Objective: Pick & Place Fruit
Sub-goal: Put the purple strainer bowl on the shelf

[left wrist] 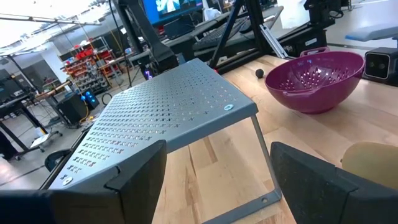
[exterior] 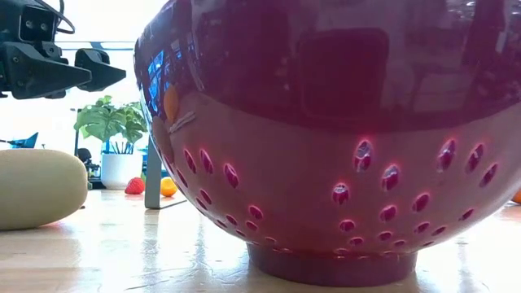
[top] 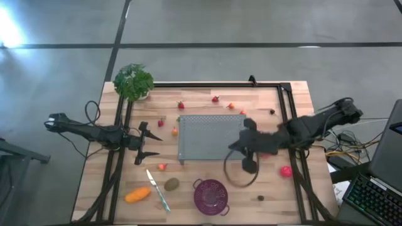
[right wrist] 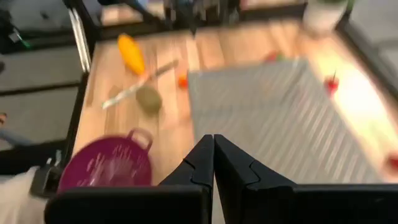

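Beside the gray rack (top: 210,136), the closed right gripper (top: 249,164) held nothing, the pink-red ball (top: 286,171) lying near it, while the left gripper (top: 151,145) gaped wide.

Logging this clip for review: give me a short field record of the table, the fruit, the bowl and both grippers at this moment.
left gripper: fingers open, at the grey rack's left side, empty
right gripper: fingers shut, over the rack's right edge, empty
purple bowl: front of table, no fruit seen inside
fruit: orange piece and brown-green oval front left, pink-red ball on the right, strawberries at the back
knife: between orange piece and oval
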Available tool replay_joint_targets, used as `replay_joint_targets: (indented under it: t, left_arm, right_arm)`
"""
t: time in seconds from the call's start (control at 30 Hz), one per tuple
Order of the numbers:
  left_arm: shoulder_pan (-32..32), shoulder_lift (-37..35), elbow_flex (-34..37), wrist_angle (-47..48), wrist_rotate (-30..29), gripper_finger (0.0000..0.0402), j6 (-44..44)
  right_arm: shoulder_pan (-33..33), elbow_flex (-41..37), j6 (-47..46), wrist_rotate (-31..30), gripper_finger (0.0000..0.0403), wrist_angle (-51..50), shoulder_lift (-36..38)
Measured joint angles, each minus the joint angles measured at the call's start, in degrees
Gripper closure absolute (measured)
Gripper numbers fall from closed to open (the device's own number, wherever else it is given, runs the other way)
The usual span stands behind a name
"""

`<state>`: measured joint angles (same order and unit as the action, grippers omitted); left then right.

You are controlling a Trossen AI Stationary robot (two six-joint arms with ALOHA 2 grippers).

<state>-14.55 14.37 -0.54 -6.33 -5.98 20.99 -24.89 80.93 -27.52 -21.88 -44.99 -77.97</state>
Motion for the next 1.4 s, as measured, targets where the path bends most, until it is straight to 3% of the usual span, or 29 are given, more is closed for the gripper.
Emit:
replay_joint_targets:
  t: [0.17,0.33,0.87,1.2,1.4]
  left_arm:
    - [0.01,0.00,0.01,0.01,-0.01,0.0110,0.00]
    - [0.01,0.00,0.01,0.00,-0.01,0.0110,0.00]
    - [0.00,0.02,0.00,0.02,-0.02,0.0110,0.00]
    - [0.00,0.02,0.02,0.42,-0.01,0.0110,0.00]
    - [0.01,0.02,0.01,0.46,-0.01,0.0110,0.00]
  right_arm:
    - [-3.33,6.78,-13.86,-2.20,0.0394,-9.02,-7.62]
    - [-5.55,10.78,-22.62,-2.33,0.0394,-11.95,-14.85]
    - [-13.19,14.75,-47.75,-5.31,0.0389,-16.46,-30.13]
    - [-14.37,18.29,-50.85,-4.80,0.0299,-16.27,-35.57]
    - [-14.36,18.38,-53.02,-1.30,0.0248,-16.11,-38.64]
